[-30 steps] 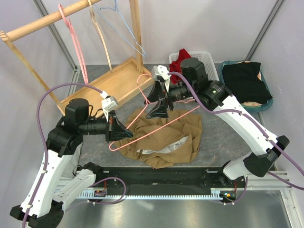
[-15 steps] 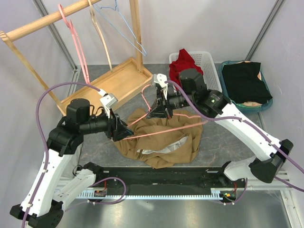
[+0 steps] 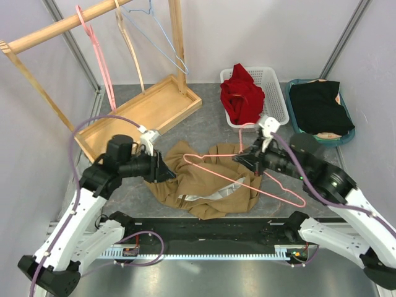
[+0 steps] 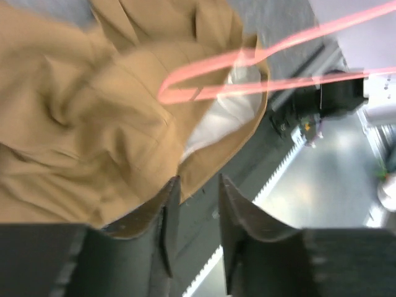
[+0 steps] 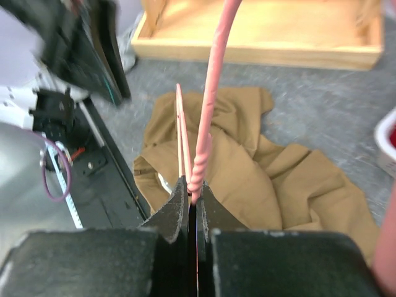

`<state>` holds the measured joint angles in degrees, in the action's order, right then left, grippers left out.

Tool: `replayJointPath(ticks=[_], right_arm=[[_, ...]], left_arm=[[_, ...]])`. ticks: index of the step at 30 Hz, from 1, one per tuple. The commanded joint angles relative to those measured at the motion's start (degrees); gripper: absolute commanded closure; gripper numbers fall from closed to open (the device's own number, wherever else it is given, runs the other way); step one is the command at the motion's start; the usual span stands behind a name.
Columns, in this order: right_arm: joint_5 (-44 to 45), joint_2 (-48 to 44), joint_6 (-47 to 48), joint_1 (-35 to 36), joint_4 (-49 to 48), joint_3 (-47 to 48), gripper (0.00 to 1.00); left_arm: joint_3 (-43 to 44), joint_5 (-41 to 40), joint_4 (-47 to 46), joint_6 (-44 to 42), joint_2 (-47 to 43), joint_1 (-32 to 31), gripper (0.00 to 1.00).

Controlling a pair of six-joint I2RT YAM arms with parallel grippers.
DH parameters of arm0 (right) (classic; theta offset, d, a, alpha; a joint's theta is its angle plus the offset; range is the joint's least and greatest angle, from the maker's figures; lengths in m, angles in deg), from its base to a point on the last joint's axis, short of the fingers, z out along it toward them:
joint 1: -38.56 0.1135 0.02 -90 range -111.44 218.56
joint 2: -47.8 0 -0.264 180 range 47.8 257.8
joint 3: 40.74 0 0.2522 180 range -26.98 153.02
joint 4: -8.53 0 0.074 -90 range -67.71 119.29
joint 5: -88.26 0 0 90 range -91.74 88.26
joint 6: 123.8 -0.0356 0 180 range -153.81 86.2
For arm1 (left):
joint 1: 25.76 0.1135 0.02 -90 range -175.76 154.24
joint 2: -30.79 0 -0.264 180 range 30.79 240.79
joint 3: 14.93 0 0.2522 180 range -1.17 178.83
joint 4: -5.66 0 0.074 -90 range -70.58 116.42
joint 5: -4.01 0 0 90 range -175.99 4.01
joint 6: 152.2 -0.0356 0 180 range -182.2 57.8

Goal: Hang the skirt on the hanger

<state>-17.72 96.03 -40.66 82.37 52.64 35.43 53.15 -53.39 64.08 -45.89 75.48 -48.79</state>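
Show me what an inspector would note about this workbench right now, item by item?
Surface: grey table, its middle covered by cloth.
Job's things: tan skirt lying crumpled; pink hanger held across it, skirt not hung on it.
Clutter: white basket with red garment; teal bin with black garment; wooden rack carrying three spare hangers.
Grippers: left gripper open at the skirt's edge; right gripper shut on the hanger.
Cables: purple cables hang in loops beside the skirt.
Surroundings: pale walls, metal frame posts.
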Motion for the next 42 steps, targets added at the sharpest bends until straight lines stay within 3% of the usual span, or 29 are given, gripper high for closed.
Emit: replayJointPath(ticks=[1, 8, 16, 24, 28, 36, 42], right_arm=[[7.2, -5.24, -5.8, 0.05, 4.62, 0.16, 1.0], [6.32, -7.18, -6.34, 0.04, 9.28, 2.89, 1.0], [-2.81, -8.32, -5.01, 0.05, 15.17, 1.32, 1.0], [-2.47, -8.94, -7.82, 0.05, 15.09, -5.19, 1.0], [-3.96, -9.99, -9.4, 0.04, 15.62, -7.91, 1.0], [-4.85, -12.19, -12.66, 0.13, 17.2, -12.57, 1.0], [-3.7, -12.98, -12.83, 0.05, 17.55, -12.49, 1.0]], left_arm=[[-6.77, 4.06, -6.86, 8.18, -1.61, -7.52, 0.72], [-11.34, -7.45, -11.35, 15.32, 1.54, -25.55, 0.98], [-12.75, -22.3, -9.68, 18.4, 9.09, -30.41, 0.98], [-12.05, -31.7, -9.86, 19.19, 15.52, -32.43, 0.98], [-12.14, -35.06, -9.86, 19.89, 15.96, -32.52, 0.96], [-10.03, -42.0, -10.91, 20.69, 21.93, -32.7, 0.73], [-7.92, -46.21, -11.09, 22.09, 24.92, -32.7, 0.69]])
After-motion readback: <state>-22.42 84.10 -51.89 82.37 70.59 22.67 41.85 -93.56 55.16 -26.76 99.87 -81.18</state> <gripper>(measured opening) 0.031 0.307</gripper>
